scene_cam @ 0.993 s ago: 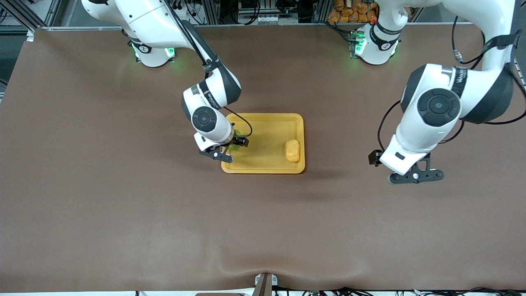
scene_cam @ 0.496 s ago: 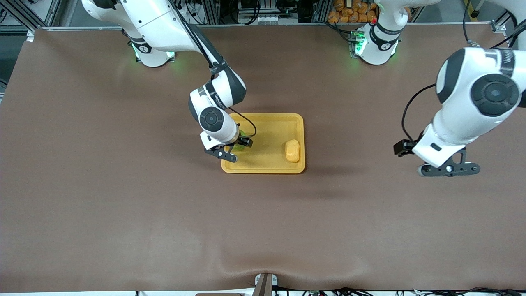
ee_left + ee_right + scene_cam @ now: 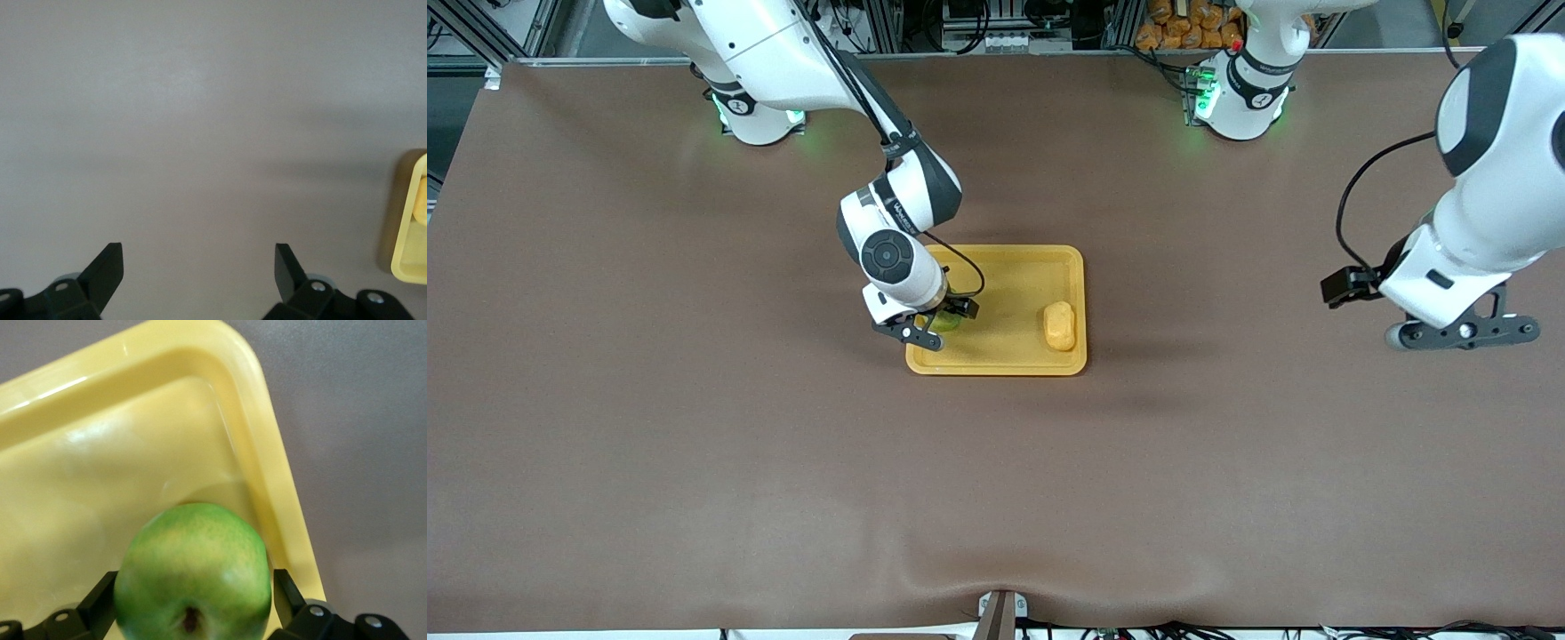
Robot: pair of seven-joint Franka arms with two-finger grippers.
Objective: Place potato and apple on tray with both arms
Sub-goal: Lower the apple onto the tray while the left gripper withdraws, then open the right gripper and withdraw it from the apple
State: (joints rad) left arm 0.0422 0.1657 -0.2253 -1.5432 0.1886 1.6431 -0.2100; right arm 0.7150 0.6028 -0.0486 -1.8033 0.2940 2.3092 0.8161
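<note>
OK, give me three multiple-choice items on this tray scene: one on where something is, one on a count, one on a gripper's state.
1. Where does the potato lie?
A. On the tray, at the end toward the left arm
B. On the bare table
C. In the left gripper

2. How many food pieces are over or on the tray?
A. One
B. Two
C. Three

3. How is the right gripper?
A. Open over bare table
B. Shut on nothing
C. Open around the apple

Answers: 1 A, the front view shows the potato inside the rim. 2 B, only potato and apple appear. 3 C, the right wrist view shows fingers open on both sides of the apple; the left gripper hangs open over bare table.
</note>
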